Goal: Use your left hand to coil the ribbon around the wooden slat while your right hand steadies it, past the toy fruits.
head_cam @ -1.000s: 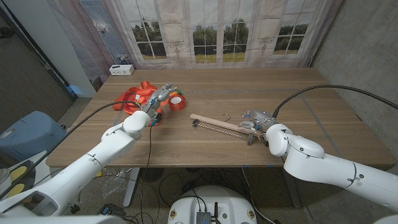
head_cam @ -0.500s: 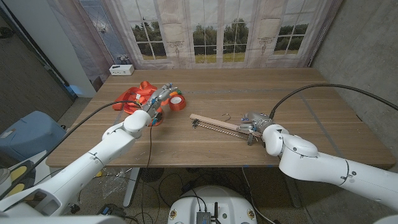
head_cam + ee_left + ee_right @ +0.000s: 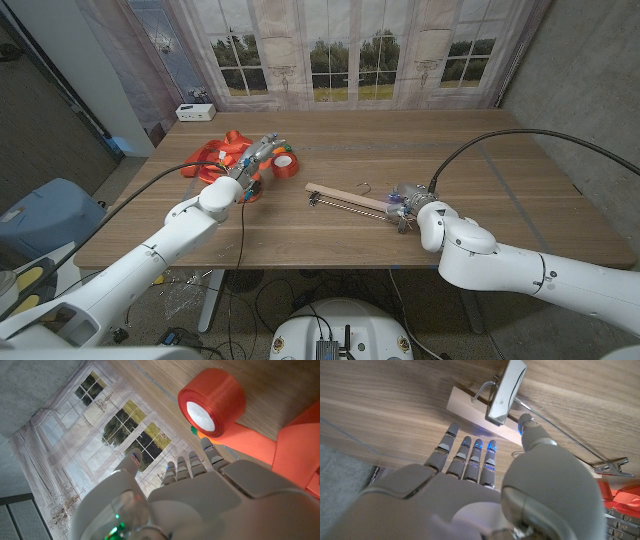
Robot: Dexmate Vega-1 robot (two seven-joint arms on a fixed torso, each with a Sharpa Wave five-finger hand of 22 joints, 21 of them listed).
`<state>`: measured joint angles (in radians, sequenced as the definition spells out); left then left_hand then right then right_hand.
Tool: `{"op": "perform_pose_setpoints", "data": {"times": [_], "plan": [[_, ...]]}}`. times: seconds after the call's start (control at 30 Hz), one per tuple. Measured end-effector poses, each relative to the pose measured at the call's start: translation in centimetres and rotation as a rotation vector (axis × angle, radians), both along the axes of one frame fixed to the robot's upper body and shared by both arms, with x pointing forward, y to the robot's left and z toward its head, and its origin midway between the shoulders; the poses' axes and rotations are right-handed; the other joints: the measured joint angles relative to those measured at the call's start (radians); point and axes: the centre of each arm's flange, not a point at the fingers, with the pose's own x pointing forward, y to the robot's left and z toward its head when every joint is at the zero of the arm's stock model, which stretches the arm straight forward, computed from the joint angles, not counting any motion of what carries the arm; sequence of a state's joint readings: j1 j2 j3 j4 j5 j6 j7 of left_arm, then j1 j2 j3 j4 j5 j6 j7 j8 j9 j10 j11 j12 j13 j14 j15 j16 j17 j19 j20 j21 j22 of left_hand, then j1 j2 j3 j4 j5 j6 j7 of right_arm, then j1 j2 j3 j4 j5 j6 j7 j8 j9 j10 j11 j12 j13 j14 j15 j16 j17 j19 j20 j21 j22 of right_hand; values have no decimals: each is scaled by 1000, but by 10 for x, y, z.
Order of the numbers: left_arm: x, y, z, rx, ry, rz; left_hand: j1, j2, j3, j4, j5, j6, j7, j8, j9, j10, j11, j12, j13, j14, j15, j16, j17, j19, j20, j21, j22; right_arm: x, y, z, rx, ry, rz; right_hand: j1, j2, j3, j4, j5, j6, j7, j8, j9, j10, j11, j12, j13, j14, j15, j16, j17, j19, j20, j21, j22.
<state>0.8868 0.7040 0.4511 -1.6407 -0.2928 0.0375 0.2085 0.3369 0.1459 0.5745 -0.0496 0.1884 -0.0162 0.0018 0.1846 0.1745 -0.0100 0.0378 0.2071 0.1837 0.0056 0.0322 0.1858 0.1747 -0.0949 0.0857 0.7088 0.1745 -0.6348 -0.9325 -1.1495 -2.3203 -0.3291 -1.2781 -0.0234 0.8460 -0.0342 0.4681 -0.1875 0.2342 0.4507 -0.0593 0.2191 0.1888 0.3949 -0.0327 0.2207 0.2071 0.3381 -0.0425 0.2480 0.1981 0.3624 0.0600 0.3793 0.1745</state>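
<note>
Head view looks down on the long brown wooden table (image 3: 350,150), where a pale wooden slat (image 3: 348,196) lies at a slant near the middle with thin metal wire clips along its near side, and the right hand (image 3: 405,203) sits at the slat's right end, mostly hidden behind its own wrist, so from there I cannot tell whether it touches the wood. Over on the left part of the table, well apart from the slat, lies the orange ribbon roll with a white core (image 3: 285,163), with a loose heap of orange ribbon (image 3: 215,155) spread behind and beside it; the left hand (image 3: 256,160) reaches over that heap toward the roll. Right wrist view gives what the head camera hides: the right hand (image 3: 485,485) has its fingers (image 3: 470,457) straight and side by side, slightly apart, reaching toward the slat's end (image 3: 470,407) where a silver metal clip (image 3: 505,390) is fastened, and nothing is in its grasp; contact with the wood is not clear. Left wrist view shows the roll (image 3: 212,402) close up, lying on the table with flat orange ribbon (image 3: 280,445) trailing from it, and the left hand (image 3: 200,495) with its fingers extended just short of the roll, holding nothing. A small white box (image 3: 194,111) sits at the far left corner of the table in the head view, before the curtained window backdrop (image 3: 350,50)
</note>
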Motion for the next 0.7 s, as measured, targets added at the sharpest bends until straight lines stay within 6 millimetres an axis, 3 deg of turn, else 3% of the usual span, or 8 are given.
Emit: {"op": "perform_pose_setpoints", "data": {"times": [0.23, 0.43, 0.6, 0.7], "plan": [[-3, -1, -1, 0, -2, -3, -5, 5, -4, 4, 0, 0, 0, 0, 0, 0, 0, 0, 0, 0, 0, 0, 0, 0, 0, -2, 0, 3, -1, -6, -23, -3, -30, 60, 9, 7, 7, 7, 52, -16, 13, 0, 27, -11, 6, 5, 30, 1, 15, 9, 20, -10, -6, 0], [-6, 0, -1, -4, -6, -1, -14, 6, -7, 7, 0, 0, 0, 0, 0, 0, 0, 0, 0, 0, 0, 0, 0, 2, -2, -6, 0, 6, -3, -9, -40, -20, -51, 105, 23, 2, 14, 10, 154, -25, 39, -1, 88, -27, 21, 5, 56, 0, 38, 25, 33, -19, -10, 5], [-7, 1, -2, -8, -8, 0, -14, 6, -8, 8, 0, 0, 0, 0, 0, 0, 0, 0, 0, 0, 0, 0, 0, 2, -2, -10, 0, 9, -5, -12, -51, -34, -66, 166, 50, -8, 15, 10, 265, -50, 58, -3, 188, -38, 59, 15, 132, -3, 89, 52, 59, -34, -10, 5], [-9, 1, -3, -12, -7, 1, -14, 6, -8, 8, 0, 0, 0, 0, 0, 0, 0, 0, 0, 0, 0, 0, 0, 2, -2, -10, 0, 11, -8, -15, -59, -51, -78, 233, 72, -33, 15, -7, 371, -66, 75, -4, 281, -49, 101, 31, 172, -5, 136, 93, 72, -48, -13, 5]]}}
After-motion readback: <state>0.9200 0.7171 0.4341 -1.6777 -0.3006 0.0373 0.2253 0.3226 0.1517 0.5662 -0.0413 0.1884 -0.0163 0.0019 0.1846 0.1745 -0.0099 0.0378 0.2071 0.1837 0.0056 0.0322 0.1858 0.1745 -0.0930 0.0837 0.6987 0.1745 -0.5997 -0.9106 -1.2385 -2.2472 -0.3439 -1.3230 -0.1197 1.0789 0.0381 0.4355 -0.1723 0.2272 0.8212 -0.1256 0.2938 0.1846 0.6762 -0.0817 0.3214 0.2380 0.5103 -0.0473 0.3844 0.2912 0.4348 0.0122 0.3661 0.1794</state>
